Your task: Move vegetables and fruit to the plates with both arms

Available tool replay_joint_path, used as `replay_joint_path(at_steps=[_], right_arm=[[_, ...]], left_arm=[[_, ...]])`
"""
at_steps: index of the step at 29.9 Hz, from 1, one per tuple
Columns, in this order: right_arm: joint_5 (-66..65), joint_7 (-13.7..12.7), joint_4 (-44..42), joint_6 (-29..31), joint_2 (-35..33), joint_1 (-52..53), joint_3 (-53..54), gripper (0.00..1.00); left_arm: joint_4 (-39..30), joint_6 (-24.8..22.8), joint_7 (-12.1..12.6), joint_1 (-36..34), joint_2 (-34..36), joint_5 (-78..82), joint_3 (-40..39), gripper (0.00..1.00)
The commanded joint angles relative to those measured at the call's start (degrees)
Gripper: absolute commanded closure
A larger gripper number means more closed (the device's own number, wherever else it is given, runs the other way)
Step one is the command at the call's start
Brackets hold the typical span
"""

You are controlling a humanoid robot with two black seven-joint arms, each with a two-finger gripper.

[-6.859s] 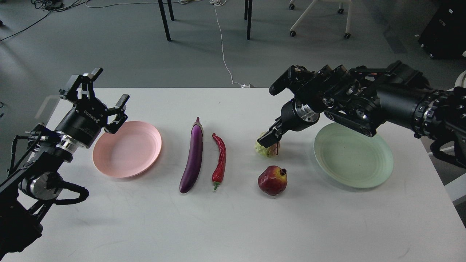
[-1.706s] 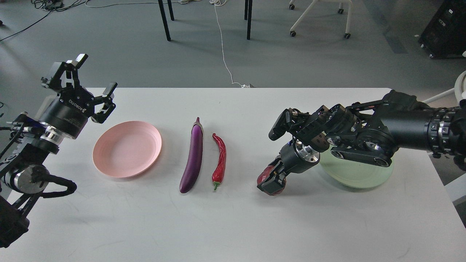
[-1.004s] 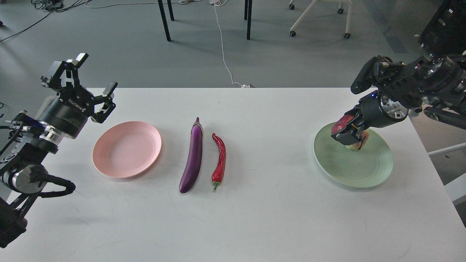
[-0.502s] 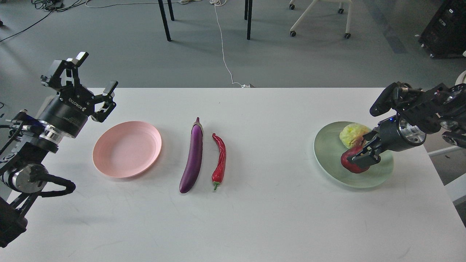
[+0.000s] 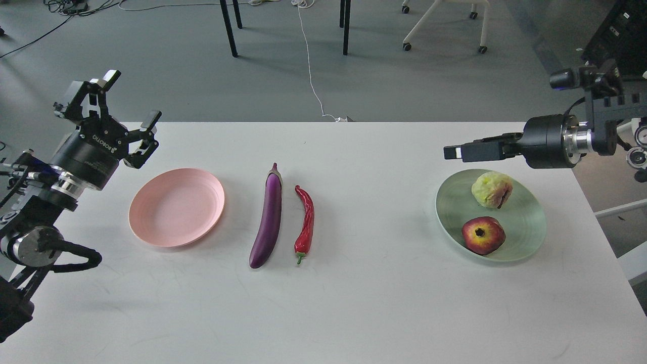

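Observation:
The purple eggplant (image 5: 268,217) and the red chili pepper (image 5: 306,222) lie side by side at the table's middle. The pale pink plate (image 5: 177,207) to their left has nothing on it. The mint green plate (image 5: 447,217) at the right holds the lumpy yellow-green fruit (image 5: 492,189) and the dark-red pomegranate (image 5: 483,235). My left gripper (image 5: 132,98) is open and empty, raised above the table's far left edge behind the pink plate. My right gripper (image 5: 457,151) hangs level above the green plate's far edge, empty, seen side-on so its fingers overlap.
The white table (image 5: 354,303) ends close to the right of the green plate. Chair and table legs (image 5: 345,25) stand on the grey floor behind, with a white cable (image 5: 309,65) trailing to the table's back edge.
My right gripper let go of the pomegranate on the green plate, then rose and drew back to the plate's far edge. The left arm barely moved.

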Motion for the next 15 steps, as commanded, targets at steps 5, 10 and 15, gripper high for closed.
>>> replay_joint_path(at_steps=[5,10,15], right_arm=[[51.67,0.01,-0.43,-1.30,0.70,-14.24,9.92,0.03],[61.02,0.01,-7.54,-0.60,5.62,-28.39,22.57,0.03],[67.16,0.01,-12.28,6.14,9.05,-38.33,33.22,0.02]], left_arm=[[-0.08,0.00,-0.17,-0.49,-0.82,6.75,0.44,0.02],[-1.04,0.00,-0.17,-0.66,-2.58,15.44,0.35,0.02],[-5.43,0.00,-0.17,-1.71,-3.29,32.20,0.52,0.02]])
